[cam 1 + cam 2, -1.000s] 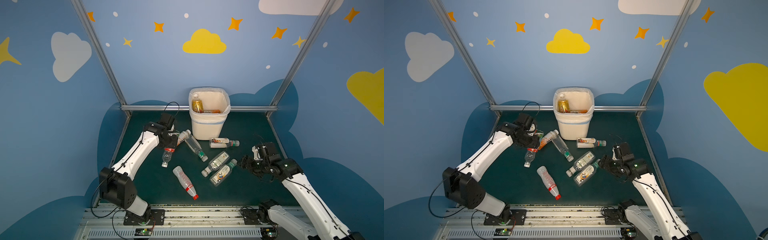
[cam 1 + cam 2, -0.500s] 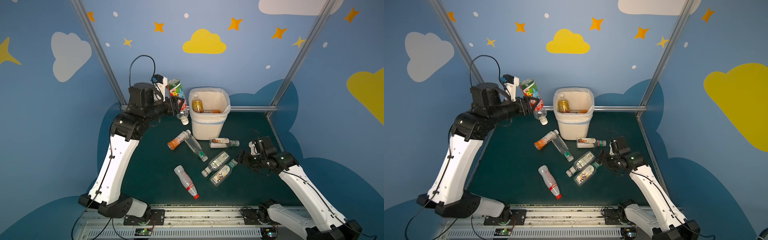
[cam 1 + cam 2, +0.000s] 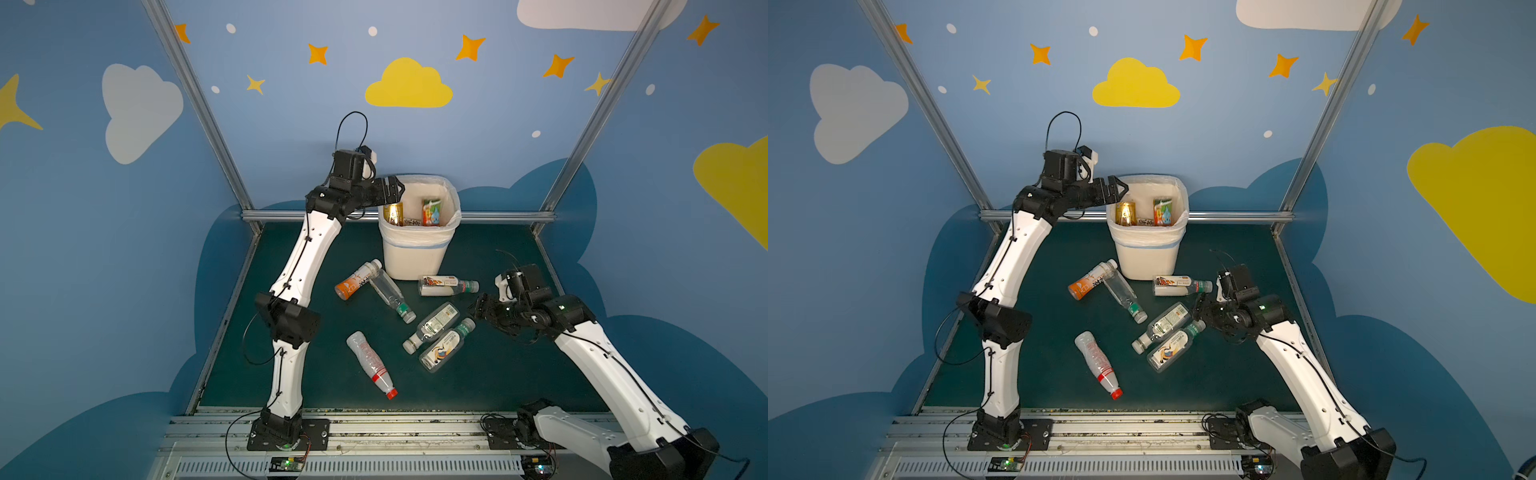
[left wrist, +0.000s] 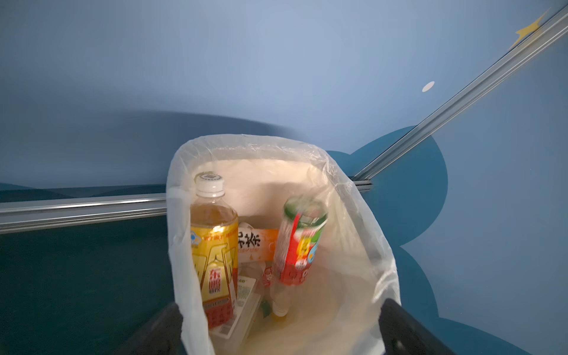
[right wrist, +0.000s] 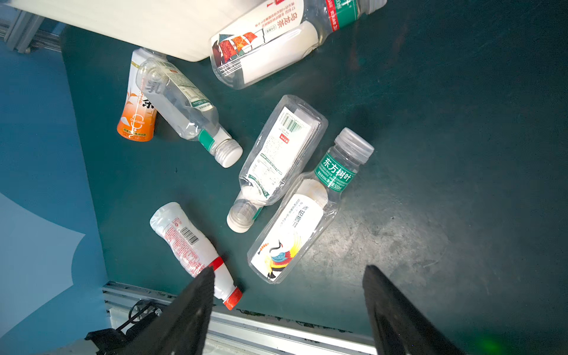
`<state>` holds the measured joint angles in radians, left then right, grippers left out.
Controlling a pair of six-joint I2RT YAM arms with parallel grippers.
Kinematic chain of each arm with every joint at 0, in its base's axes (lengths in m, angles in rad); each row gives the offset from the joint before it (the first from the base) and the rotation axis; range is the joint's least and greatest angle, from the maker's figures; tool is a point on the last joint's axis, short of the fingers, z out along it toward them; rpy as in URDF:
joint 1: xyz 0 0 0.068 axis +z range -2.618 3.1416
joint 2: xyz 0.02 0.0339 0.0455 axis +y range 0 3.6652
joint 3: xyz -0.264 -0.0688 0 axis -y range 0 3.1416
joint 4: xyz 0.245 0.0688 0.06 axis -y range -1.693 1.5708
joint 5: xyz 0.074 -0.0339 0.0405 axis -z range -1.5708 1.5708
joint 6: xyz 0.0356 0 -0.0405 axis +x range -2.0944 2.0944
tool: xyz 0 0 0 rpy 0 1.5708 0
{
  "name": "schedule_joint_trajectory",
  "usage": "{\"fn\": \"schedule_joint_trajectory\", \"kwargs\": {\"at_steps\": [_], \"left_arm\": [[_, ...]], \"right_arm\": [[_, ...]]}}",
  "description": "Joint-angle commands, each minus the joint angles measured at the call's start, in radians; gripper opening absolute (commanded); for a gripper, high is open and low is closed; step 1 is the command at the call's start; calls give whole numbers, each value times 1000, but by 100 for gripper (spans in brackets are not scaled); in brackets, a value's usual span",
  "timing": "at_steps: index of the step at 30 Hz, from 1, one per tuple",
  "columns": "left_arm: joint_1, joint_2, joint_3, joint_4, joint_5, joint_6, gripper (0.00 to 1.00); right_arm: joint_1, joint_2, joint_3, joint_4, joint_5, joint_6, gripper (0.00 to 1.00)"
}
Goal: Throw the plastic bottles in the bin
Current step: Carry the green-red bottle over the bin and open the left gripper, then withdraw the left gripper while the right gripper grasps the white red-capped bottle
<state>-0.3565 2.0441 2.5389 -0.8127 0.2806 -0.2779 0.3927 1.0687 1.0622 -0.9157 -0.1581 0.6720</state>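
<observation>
Partly done: the cream-white, bag-lined plastic bin [image 3: 415, 257], far centre on the dark green table [image 3: 498, 374], holds several bottles, including an upright yellow-labelled bottle [image 4: 213, 239] and a blurred red-and-green-labelled bottle [image 4: 299, 242], neck down. Six clear plastic bottles [image 3: 390, 291] are left lying on the table nearer, a red-capped white bottle [image 3: 371, 364] nearest. The left tool [image 3: 392, 192] stands wide and empty at the bin's left rim; the right tool [image 3: 478, 306], jaws apart and empty, hovers beside a green-capped bottle [image 3: 444, 351].

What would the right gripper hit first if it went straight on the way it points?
Probably the crane-label bottle, which lies just ahead of the open right gripper in its wrist view; depth there is unclear.
</observation>
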Motion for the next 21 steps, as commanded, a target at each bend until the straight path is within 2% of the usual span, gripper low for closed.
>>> {"fn": "schedule_joint_trajectory", "kwargs": {"at_steps": [1, 6, 12, 17, 21], "left_arm": [[-10, -266, 3, -57, -63, 105, 100], [-7, -507, -333, -53, -152, 119, 100], [9, -748, -741, -110, -223, 41, 100], [15, -871, -1087, -219, -252, -69, 100], [16, -901, -1285, -264, -241, -138, 100]], "right_arm": [[3, 28, 31, 24, -8, -23, 77], [9, 78, 57, 33, -36, -43, 77], [60, 92, 48, 70, -49, -47, 77], [166, 123, 54, 86, -35, -66, 77], [280, 166, 76, 112, -23, -94, 77]]}}
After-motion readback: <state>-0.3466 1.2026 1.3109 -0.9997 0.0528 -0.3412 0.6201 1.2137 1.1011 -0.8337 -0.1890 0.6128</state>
